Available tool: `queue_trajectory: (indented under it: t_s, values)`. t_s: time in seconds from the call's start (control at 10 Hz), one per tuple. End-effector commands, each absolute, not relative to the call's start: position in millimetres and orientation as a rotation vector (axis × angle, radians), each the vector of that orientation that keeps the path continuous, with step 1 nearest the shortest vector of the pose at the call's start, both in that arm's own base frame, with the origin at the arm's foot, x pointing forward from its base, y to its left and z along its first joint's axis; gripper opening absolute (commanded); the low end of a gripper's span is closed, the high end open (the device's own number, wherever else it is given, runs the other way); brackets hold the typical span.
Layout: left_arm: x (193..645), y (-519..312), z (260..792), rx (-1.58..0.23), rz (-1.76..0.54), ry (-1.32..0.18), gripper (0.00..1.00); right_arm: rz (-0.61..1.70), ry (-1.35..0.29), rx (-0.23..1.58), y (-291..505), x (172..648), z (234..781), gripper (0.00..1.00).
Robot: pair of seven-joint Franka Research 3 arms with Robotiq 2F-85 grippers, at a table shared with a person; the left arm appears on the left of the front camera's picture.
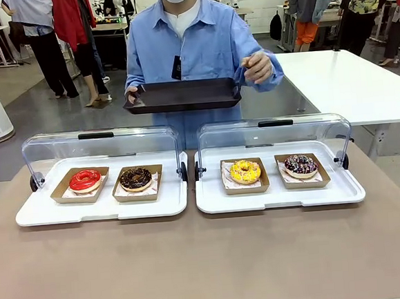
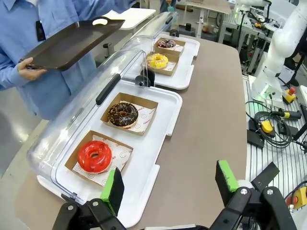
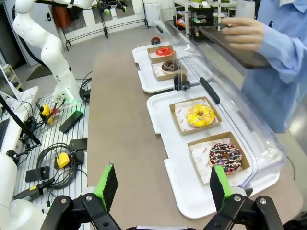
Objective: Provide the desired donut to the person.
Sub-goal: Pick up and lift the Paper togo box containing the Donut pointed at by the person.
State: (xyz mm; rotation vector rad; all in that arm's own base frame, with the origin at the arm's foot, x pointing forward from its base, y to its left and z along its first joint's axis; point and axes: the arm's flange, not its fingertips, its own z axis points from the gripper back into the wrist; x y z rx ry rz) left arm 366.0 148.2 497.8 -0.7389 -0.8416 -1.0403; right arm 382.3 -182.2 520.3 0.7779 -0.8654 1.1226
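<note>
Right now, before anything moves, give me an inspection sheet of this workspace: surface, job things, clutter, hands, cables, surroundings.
Surface: tan table carrying a left tray and a right tray, both white, with clear lids raised.
Job's things: red donut and chocolate donut in the left tray; yellow donut and sprinkled donut in the right tray, each in a cardboard dish. The person holds a dark tray at the far side.
Clutter: nothing seen.
Hands: left hand open and empty, at the red donut's end; right hand open and empty, at the sprinkled donut's end.
Cables: loose cables beside the table, off the surface.
Surroundings: white table behind; people farther back.
</note>
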Motion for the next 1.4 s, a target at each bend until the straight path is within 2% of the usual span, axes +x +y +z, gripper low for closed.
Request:
queue_trajectory:
  t_s: [0.0,1.3]
  values:
    - [366.6,149.2,497.8,-0.746,-1.042,-0.866,1.00,1.122,-0.883,0.791,-180.1,383.0,518.6,1.00]
    - [366.6,149.2,497.8,-0.746,-1.042,-0.866,1.00,1.122,-0.883,0.791,-180.1,383.0,518.6,1.00]
